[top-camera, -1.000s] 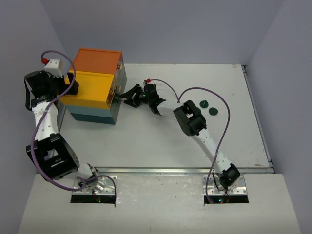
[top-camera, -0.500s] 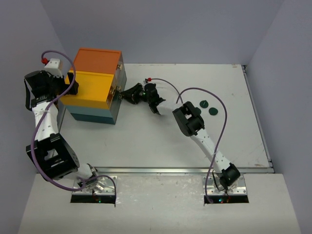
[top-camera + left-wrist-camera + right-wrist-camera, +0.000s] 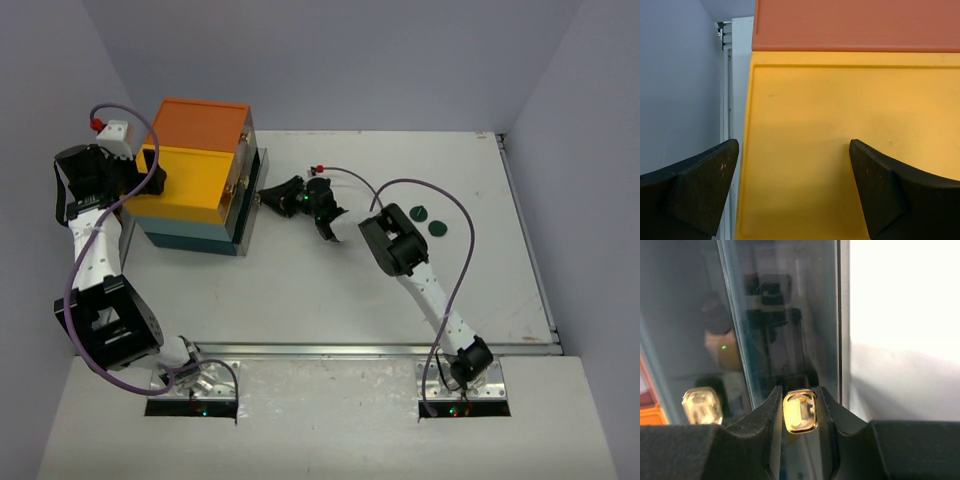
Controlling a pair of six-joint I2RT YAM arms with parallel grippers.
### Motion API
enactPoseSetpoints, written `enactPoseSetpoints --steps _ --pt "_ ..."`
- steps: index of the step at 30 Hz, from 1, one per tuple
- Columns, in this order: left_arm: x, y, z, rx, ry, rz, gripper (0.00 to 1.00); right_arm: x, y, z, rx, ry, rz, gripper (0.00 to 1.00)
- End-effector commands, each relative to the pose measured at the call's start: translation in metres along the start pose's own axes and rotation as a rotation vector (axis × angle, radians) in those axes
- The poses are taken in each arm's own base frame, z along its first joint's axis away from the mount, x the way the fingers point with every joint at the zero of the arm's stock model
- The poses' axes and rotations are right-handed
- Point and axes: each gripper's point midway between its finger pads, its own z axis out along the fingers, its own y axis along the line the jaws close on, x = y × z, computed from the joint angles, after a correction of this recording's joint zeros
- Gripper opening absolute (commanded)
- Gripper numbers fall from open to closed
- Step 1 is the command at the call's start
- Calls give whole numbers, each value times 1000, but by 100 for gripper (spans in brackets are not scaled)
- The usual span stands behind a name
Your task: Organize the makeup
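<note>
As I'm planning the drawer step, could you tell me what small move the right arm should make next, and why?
Probably pull straight back, away from the box. The right gripper is closed on the gold knob of a drawer front that looks barely open, and the two green discs lie out on the table.

White table (image 3: 300,290), pale lavender walls (image 3: 350,60)
</note>
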Motion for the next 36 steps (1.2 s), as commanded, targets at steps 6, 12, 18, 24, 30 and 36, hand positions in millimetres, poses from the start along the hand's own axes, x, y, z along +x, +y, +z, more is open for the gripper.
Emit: enactPoseSetpoints --steps 6,12,18,24,30,36 --pt "55 -11 0 21 178 -65 92 -38 21 -88 34 -9 -118 0" --pt "56 -11 0 16 179 -72 92 -57 19 -115 48 0 -143 12" --pt "50 -11 -3 9 166 -63 92 -53 20 -140 137 69 -235 54" --pt "51 -12 -5 11 164 -52 92 -62 29 -190 416 101 -587 63" --pt "50 -13 -5 15 160 -53 92 -107 8 -304 966 -43 -857 56" --pt "51 -15 -7 18 155 -54 92 -128 -19 -364 1241 -58 -920 55"
